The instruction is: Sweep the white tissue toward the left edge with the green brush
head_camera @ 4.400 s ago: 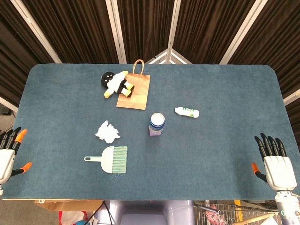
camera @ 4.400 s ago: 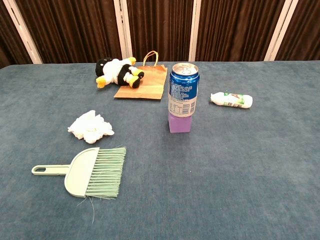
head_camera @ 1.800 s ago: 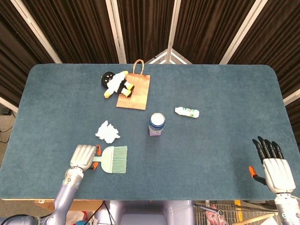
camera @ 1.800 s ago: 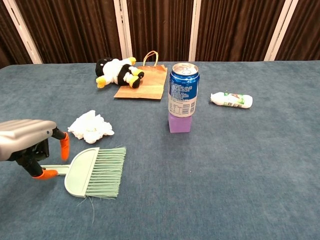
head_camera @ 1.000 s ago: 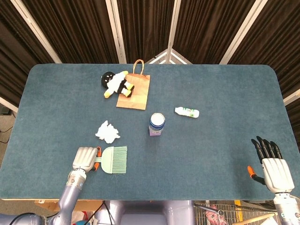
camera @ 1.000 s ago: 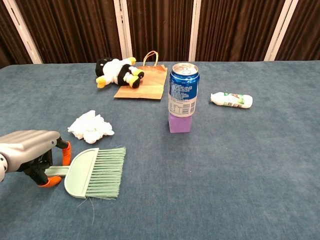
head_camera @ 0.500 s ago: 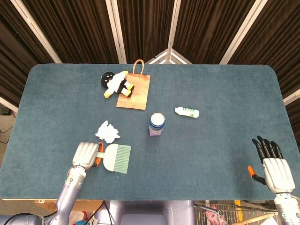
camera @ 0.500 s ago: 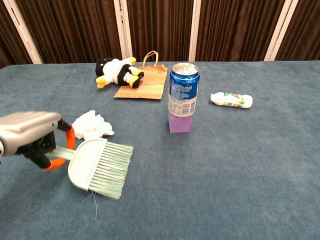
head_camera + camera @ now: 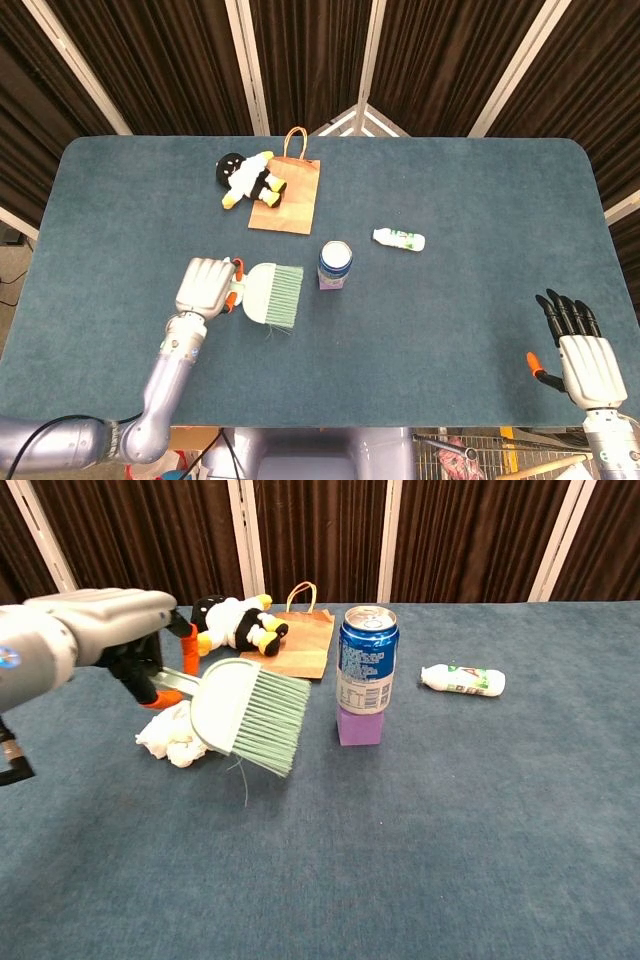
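My left hand [image 9: 205,285] [image 9: 110,630] grips the handle of the green brush [image 9: 273,293] [image 9: 250,712] and holds it lifted off the table, bristles pointing right and down. The white tissue [image 9: 170,736] lies crumpled on the blue table just below and left of the brush head in the chest view. In the head view the hand and brush hide the tissue. My right hand [image 9: 580,350] hangs above the table's near right corner, fingers spread, holding nothing.
A blue can [image 9: 335,260] [image 9: 367,660] stands on a purple block [image 9: 361,724] just right of the brush. A brown paper bag [image 9: 286,195] and a plush toy [image 9: 247,177] lie behind. A small white bottle [image 9: 399,238] lies to the right.
My left hand took hold of the brush handle, then lifted the brush and carried it back and to the right, over the tissue. The right hand stayed still.
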Robot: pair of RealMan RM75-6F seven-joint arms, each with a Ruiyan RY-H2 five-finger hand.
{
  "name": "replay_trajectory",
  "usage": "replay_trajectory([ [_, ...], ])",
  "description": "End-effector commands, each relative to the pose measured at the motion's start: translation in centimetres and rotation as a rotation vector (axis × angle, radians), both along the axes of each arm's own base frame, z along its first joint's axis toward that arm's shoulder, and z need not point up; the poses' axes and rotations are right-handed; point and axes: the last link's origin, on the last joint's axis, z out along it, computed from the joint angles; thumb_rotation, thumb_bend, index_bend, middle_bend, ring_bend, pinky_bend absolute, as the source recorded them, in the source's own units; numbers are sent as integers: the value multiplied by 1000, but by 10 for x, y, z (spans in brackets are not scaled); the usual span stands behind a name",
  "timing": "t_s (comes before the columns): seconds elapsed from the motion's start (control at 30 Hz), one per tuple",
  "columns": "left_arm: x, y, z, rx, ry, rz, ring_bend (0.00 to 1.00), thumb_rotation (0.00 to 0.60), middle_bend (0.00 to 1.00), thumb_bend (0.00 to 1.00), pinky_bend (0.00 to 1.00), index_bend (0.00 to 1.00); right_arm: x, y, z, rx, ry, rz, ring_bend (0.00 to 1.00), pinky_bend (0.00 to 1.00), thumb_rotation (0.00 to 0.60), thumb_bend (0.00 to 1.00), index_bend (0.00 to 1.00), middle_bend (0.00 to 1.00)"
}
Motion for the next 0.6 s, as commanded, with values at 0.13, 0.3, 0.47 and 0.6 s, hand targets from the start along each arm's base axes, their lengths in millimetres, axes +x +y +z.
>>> replay_trajectory([
  [0.13,10,12,-27,-33,72,14,1000,600,1000,734,1000,791,-1,-2,0,2,-19,-8,0,39,600,362,0,0],
  [0.3,7,25,-38,-27,103,53,1000,600,1000,734,1000,791,-1,-1,2,1,-28,-6,0,39,600,361,0,0],
  [0.47,2,34,-42,-30,149,66,1000,600,1000,736,1000,792,-2,-2,2,2,-35,-14,0,39,600,361,0,0],
  [0.6,-13,38,-33,-15,200,83,1000,600,1000,736,1000,794,-4,-2,2,4,-37,-24,0,39,600,362,0,0],
])
